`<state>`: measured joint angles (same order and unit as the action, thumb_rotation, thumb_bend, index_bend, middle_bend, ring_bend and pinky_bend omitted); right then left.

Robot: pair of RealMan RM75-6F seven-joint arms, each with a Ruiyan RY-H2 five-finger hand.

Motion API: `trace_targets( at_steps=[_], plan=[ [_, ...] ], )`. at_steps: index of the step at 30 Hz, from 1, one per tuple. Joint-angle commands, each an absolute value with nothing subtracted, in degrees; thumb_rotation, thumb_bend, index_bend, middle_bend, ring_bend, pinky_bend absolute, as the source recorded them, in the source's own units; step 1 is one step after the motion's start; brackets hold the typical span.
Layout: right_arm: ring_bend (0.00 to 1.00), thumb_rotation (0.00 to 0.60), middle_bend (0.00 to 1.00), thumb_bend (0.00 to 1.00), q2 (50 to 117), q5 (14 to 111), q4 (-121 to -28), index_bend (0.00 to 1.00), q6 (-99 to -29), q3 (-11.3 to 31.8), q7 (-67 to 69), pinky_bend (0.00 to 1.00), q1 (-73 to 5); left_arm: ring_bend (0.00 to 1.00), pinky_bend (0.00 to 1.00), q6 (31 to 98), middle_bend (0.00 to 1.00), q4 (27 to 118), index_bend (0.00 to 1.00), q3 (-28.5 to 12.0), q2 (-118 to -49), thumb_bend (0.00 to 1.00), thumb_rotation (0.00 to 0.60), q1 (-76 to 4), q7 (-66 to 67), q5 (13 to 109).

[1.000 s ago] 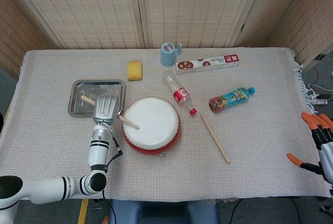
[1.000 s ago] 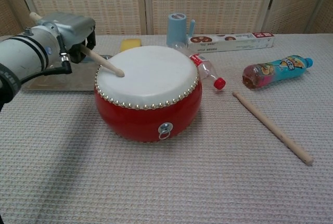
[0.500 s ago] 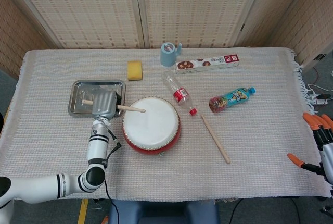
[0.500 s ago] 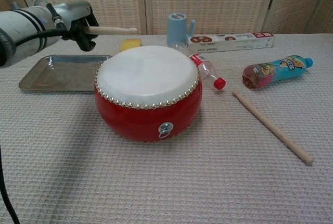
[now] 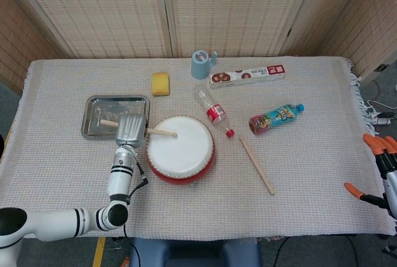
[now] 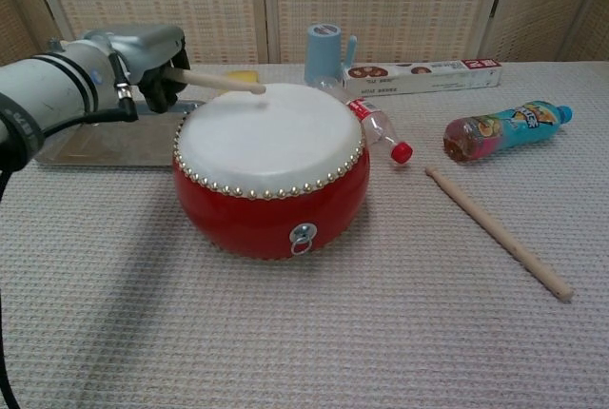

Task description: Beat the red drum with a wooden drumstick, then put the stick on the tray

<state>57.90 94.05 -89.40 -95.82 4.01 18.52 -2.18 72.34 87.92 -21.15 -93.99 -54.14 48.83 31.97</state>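
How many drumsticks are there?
2. One drumstick is held by the left hand, its tip over the red drum. The other drumstick lies on the cloth to the drum's right.

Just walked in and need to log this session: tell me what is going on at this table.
The robot's left hand holds a wooden drumstick with its tip over the white head of the red drum; whether the tip touches the skin is hard to tell. The metal tray behind the hand holds no stick yet. A second drumstick lies on the cloth right of the drum. The right hand idles at the table's right edge, holding nothing.
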Motion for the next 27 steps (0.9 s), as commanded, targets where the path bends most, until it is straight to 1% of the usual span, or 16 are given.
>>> trace_targets(
  at_steps=[1, 7, 10, 12, 15, 17, 18, 21, 22, 24, 27],
  plan=[
    [0.05, 0.6, 0.09, 0.11, 57.92, 94.1, -89.42, 0.05, -95.79, 3.97, 18.48, 0.07, -2.18, 0.98, 1.0, 72.17, 1.0, 91.66, 0.91, -24.63, -91.59, 0.83, 0.6, -52.4, 42.49, 33.11],
    [0.05, 0.6, 0.09, 0.11, 58.17, 94.06, -89.32, 0.05, -95.44, 3.94, 18.44, 0.07, -2.36, 0.98, 1.0, 71.39, 1.0, 90.99, 0.91, -21.03, -91.42, 0.83, 0.6, -52.62, 43.41, 36.52],
    [0.05, 0.6, 0.09, 0.11, 58.17, 93.92, -89.31, 0.05, -95.3, 4.0, 18.32, 0.07, -2.42, 0.98, 1.0, 69.58, 1.0, 88.96, 0.91, -17.65, -92.38, 0.83, 0.6, -53.27, 45.3, 38.33],
    [0.05, 0.6, 0.09, 0.11, 58.11, 93.83, -89.38, 0.05, -95.2, 4.01, 18.22, 0.07, -2.45, 0.98, 1.0, 68.6, 1.0, 86.85, 0.91, -14.65, -93.02, 0.83, 0.6, -53.98, 47.8, 40.61],
    [0.05, 0.6, 0.09, 0.11, 58.02, 93.69, -89.52, 0.05, -95.11, 4.0, 18.1, 0.07, -2.41, 0.98, 1.0, 67.86, 1.0, 84.71, 0.91, -12.49, -93.72, 0.83, 0.6, -54.39, 49.45, 42.5],
    [0.05, 0.6, 0.09, 0.11, 58.02, 93.68, -89.58, 0.05, -95.18, 3.99, 18.06, 0.07, -2.36, 0.98, 1.0, 68.28, 1.0, 84.82, 0.91, -13.88, -94.1, 0.83, 0.6, -53.81, 46.81, 42.43],
    [0.05, 0.6, 0.09, 0.11, 58.02, 93.66, -89.61, 0.05, -95.2, 3.97, 18.02, 0.07, -2.32, 0.98, 1.0, 68.49, 1.0, 85.44, 0.91, -15.45, -94.11, 0.83, 0.6, -53.18, 43.93, 42.12],
    [0.05, 0.6, 0.09, 0.11, 58.02, 93.67, -89.62, 0.05, -95.21, 3.96, 17.99, 0.07, -2.31, 0.98, 1.0, 68.36, 1.0, 85.72, 0.91, -15.91, -93.95, 0.83, 0.6, -52.94, 42.91, 42.12],
    [0.05, 0.6, 0.09, 0.11, 58.02, 93.65, -89.64, 0.05, -95.22, 3.96, 17.98, 0.07, -2.3, 0.98, 1.0, 68.45, 1.0, 86.49, 0.91, -17.12, -93.69, 0.83, 0.6, -52.49, 40.94, 41.75],
    [0.05, 0.6, 0.09, 0.11, 58.13, 93.79, -89.75, 0.05, -95.05, 3.98, 17.87, 0.07, -2.47, 0.98, 1.0, 69.71, 1.0, 89.72, 0.91, -21.96, -92.7, 0.83, 0.6, -50.83, 32.85, 42.02],
    [0.05, 0.6, 0.09, 0.11, 58.28, 93.78, -89.82, 0.05, -94.71, 4.01, 17.66, 0.07, -2.7, 0.98, 1.0, 68.53, 1.0, 91.26, 0.91, -21.87, -91.07, 0.83, 0.6, -50.25, 31.11, 43.19]
  ],
)
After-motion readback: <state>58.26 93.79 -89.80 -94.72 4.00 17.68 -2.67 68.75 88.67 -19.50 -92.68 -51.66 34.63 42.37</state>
